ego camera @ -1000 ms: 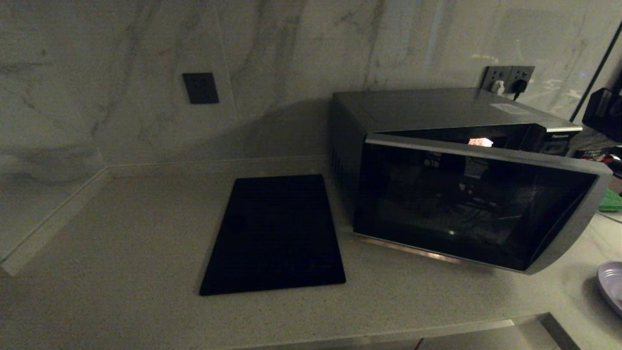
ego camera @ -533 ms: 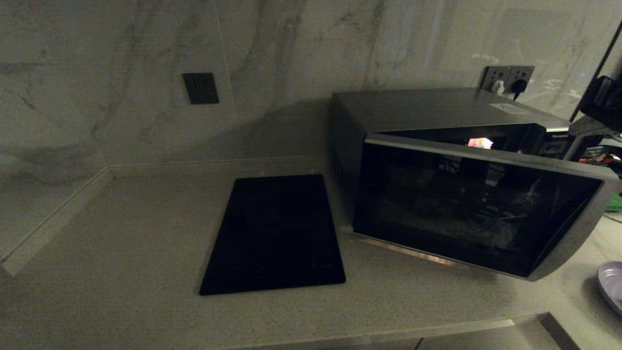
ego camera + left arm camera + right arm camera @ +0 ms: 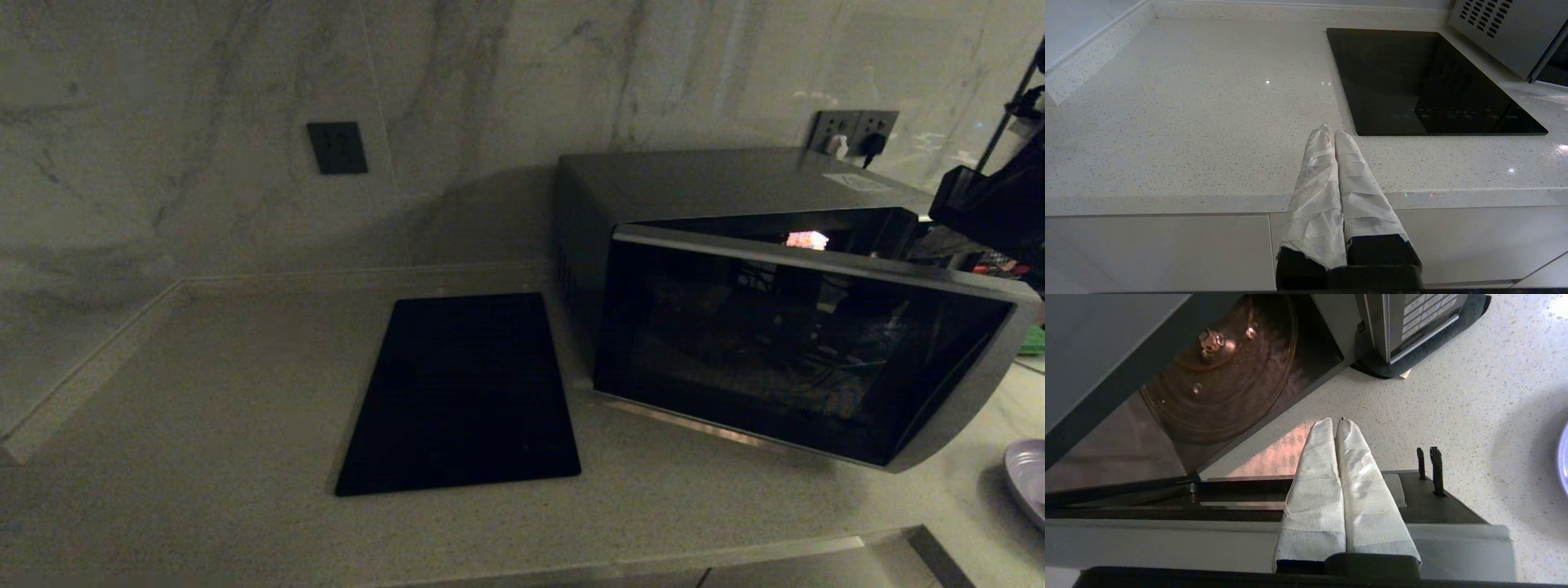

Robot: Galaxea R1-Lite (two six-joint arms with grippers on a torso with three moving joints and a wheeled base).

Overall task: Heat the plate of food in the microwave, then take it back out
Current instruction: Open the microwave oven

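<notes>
Microwave door ajar, plate waiting on the surface

We see our right end effector [image 3: 1336, 424] closed and empty above the open door of the microwave [image 3: 735, 188]; the plate of food [image 3: 1030, 482] sits right of it, while our left end effector [image 3: 1329, 134], closed, hangs parked by the surface [image 3: 1188, 122].

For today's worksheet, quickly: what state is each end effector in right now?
Left end effector: closed, empty, parked at the counter's edge.
Right end effector: closed, empty, above the microwave door.
</notes>
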